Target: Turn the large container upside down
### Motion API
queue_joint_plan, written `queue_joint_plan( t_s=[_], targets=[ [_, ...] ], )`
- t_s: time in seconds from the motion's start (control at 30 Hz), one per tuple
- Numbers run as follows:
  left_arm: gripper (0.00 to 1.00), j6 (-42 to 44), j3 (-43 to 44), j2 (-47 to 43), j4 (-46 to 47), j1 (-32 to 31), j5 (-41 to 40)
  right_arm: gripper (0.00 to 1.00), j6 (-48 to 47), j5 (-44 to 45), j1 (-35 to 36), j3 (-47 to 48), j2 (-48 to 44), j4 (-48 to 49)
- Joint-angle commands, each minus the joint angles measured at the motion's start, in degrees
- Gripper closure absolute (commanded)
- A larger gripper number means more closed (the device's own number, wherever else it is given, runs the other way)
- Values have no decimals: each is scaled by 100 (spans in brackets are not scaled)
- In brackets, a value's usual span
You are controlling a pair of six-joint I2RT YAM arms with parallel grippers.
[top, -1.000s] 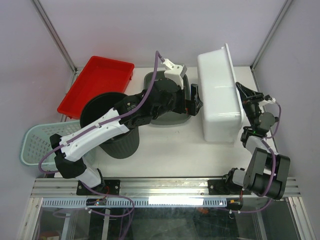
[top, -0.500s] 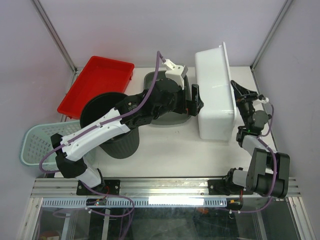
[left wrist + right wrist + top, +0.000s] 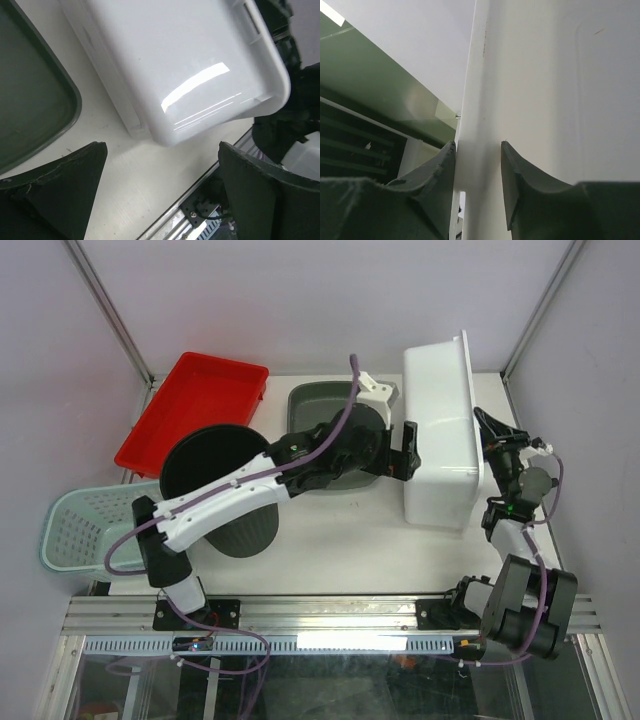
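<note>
The large white container (image 3: 437, 440) stands tipped on its long side at the right of the table, bottom facing left. It fills the upper part of the left wrist view (image 3: 185, 65) and fills the right wrist view (image 3: 560, 75). My right gripper (image 3: 487, 430) is at its right edge, shut on the container's rim (image 3: 477, 150), one finger on each side. My left gripper (image 3: 408, 452) is open and empty next to the container's bottom face. In the left wrist view its fingers (image 3: 161, 150) stand wide apart over bare table just below the container.
A dark green tray (image 3: 315, 412) lies at the back middle, partly under the left arm. A red tray (image 3: 190, 405) sits at the back left, a black bucket (image 3: 215, 475) front left, and a pale green basket (image 3: 75, 525) at the far left. A metal rail (image 3: 330, 612) runs along the front.
The container rocked left, then back right, and now stands steeper on its side. The left arm has reached further right, its gripper now close to the container's bottom face.
</note>
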Motion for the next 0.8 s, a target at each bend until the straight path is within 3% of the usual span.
queue_joint_plan(
  t_s=[0.0,0.27,0.3,0.33,0.47,0.5,0.53,0.67,0.77],
  targets=[
    [1,-54,265,562,334,38,464,94,-121,-432,-427,276,-489,-1403],
    [1,-5,543,1304,454,59,758,94,-121,-432,-702,868,-796,-2821],
    [1,1,546,1334,458,63,770,60,-1714,-1242,-706,956,-829,-3019],
    [1,-3,546,1353,462,64,776,53,-2007,-1358,-707,1050,-873,-3276],
    [1,11,494,1367,463,80,797,53,-2007,-1358,-718,1610,-1050,-4582],
    [1,7,481,1369,469,81,802,32,-3670,-1583,-718,1764,-1102,-4922],
    [1,7,472,1370,471,81,804,28,-4210,-1581,-721,1939,-1151,-5331],
    [1,30,441,1386,503,90,855,20,-5998,-1180,-721,2783,-1248,-7372],
    [1,84,419,1413,560,91,941,18,-7067,-815,-716,3318,-1249,-8327]
  ],
)
